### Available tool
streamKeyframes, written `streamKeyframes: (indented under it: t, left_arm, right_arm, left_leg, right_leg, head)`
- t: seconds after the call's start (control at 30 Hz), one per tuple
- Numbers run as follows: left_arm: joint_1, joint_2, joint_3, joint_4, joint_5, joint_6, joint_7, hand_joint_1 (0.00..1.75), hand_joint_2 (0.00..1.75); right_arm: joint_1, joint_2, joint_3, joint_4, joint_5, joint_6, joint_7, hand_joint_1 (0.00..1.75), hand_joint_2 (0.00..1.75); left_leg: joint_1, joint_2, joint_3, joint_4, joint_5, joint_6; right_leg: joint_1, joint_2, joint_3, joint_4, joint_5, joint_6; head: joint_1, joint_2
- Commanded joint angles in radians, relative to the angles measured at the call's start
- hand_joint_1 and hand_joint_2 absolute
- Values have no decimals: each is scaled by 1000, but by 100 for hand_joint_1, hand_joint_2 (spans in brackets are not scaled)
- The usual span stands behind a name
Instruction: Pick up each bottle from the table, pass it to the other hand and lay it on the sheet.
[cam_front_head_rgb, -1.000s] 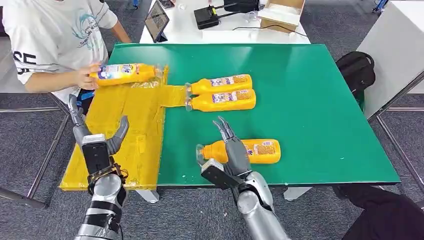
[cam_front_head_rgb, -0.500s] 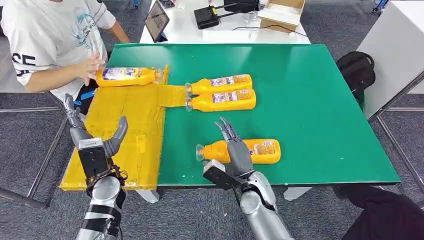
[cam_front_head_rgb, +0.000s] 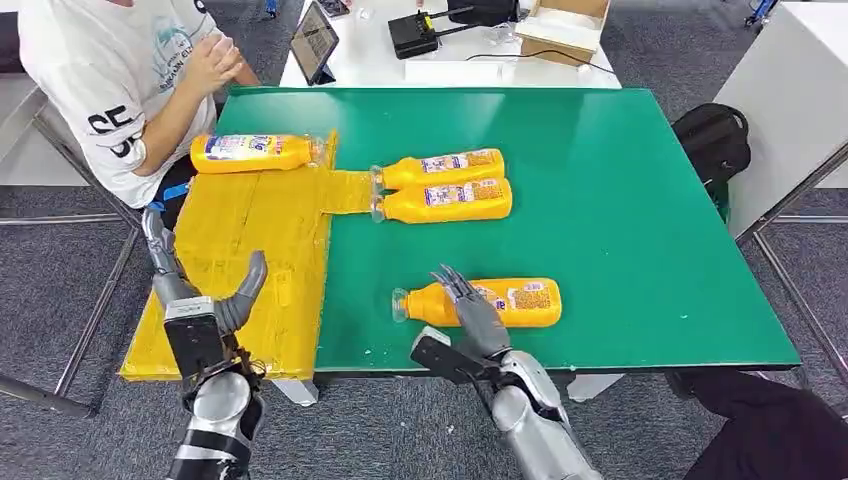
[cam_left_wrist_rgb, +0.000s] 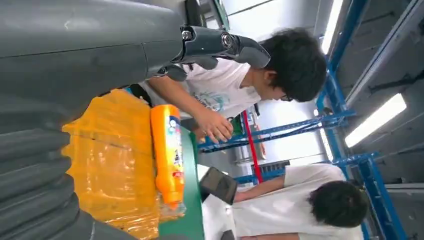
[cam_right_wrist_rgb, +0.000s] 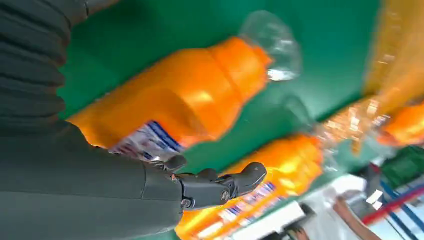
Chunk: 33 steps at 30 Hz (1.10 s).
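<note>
An orange bottle (cam_front_head_rgb: 520, 301) (cam_right_wrist_rgb: 170, 107) with a clear cap lies on its side near the green table's front edge. My right hand (cam_front_head_rgb: 468, 310) (cam_right_wrist_rgb: 210, 186) hovers over its neck end with fingers spread, holding nothing. Two more orange bottles (cam_front_head_rgb: 438, 169) (cam_front_head_rgb: 442, 201) lie side by side mid-table. Another bottle (cam_front_head_rgb: 250, 152) (cam_left_wrist_rgb: 168, 152) lies at the far end of the yellow sheet (cam_front_head_rgb: 245, 270) (cam_left_wrist_rgb: 107, 170). My left hand (cam_front_head_rgb: 200, 290) is raised over the sheet's front, fingers apart and empty.
A person in a white shirt (cam_front_head_rgb: 120, 80) sits at the table's far left corner, hands drawn back to the chest. A white table (cam_front_head_rgb: 450, 55) behind carries a tablet, a router and a box. A black bag (cam_front_head_rgb: 712, 140) lies on the floor at the right.
The person let go of the bottle on the sheet and pulled both hands back. My right hand lowered and tilted forward over the near bottle. My left hand shifted slightly.
</note>
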Motion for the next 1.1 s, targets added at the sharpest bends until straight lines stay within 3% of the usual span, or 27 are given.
streamKeyframes:
  t: [0.03,0.83,1.1]
  left_arm:
    - [-26,-3,-18,105,13,-7,3,0,175]
    - [-29,0,-26,128,17,14,3,0,175]
    - [-30,-2,-25,143,34,4,3,0,175]
  right_arm:
    - [-61,-85,14,126,1,25,20,0,175]
    - [-50,-81,32,77,19,17,20,0,175]
    - [-81,-123,24,127,32,24,47,0,175]
  left_leg:
    - [-1,-1,8,-2,-3,2]
    - [0,0,4,-1,-1,1]
    - [0,-1,6,-1,-1,2]
  right_leg:
    - [1,-2,9,-2,-3,-3]
    - [1,-1,4,-1,-1,-2]
    - [1,-3,7,-1,-2,-3]
  head:
    - [0,0]
    - [-1,0]
    - [-1,0]
